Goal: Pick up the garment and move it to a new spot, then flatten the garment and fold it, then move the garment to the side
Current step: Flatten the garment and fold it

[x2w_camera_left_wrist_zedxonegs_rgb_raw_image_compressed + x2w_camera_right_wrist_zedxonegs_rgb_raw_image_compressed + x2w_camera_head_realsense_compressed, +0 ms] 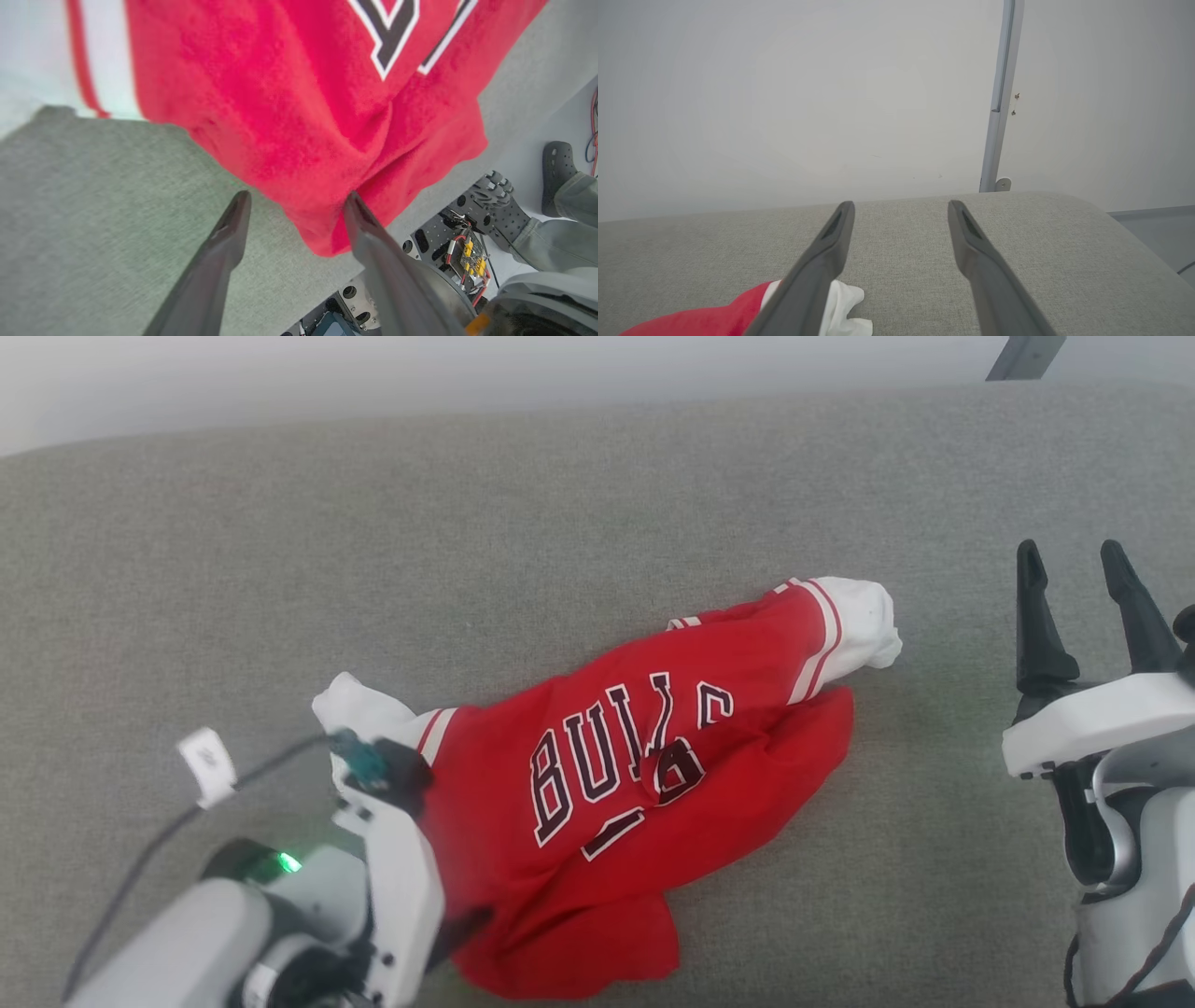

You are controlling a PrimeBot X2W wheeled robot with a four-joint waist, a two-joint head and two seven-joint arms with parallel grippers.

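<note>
A: Where is the garment [635, 775]?

B: Crumpled on the grey upholstered surface [597, 523], running from near left to far right. The lettering faces up but is creased, and one white sleeve [864, 625] sits at the far right end. In the left wrist view the near hem reaches the surface's near edge.

A: And the fingers?

B: The left gripper [297, 196] has its fingers spread and pinches nothing, though one tip touches the red hem. The right gripper [1069, 555] hovers well to the right of the cloth, fingers spread too, holding nothing.

A: What could go wrong from here?

B: Flattening looks like the risky part. A pull from one side alone would likely drag the whole bundle instead of opening it. A pull toward the near edge could slide it off. Closing on that bunched hem might also catch several layers at once, which would lock the creases in.
</note>
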